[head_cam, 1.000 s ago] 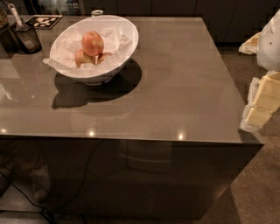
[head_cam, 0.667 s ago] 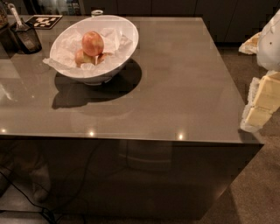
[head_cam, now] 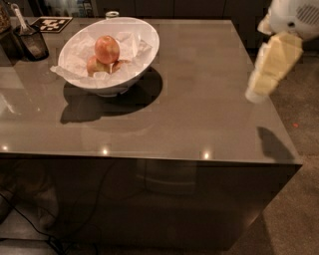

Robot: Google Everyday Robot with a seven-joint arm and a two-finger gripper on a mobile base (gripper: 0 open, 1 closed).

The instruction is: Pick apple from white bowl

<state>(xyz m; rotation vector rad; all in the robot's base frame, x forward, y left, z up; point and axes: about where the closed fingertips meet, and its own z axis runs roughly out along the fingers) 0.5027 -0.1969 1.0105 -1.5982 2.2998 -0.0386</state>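
The red-orange apple sits on top of smaller pale tan-pink fruits inside the white bowl, which is lined with crumpled white paper and stands at the far left of the grey table. My gripper hangs at the table's right edge, far to the right of the bowl, pale yellow-white, pointing down and left. It holds nothing that I can see.
A small dark container with a utensil stands left of the bowl at the far left edge. A black-and-white marker tag lies behind it. A small can top shows behind the bowl.
My arm has swung up and in over the table's right edge. The bowl and apple have not moved on the table.
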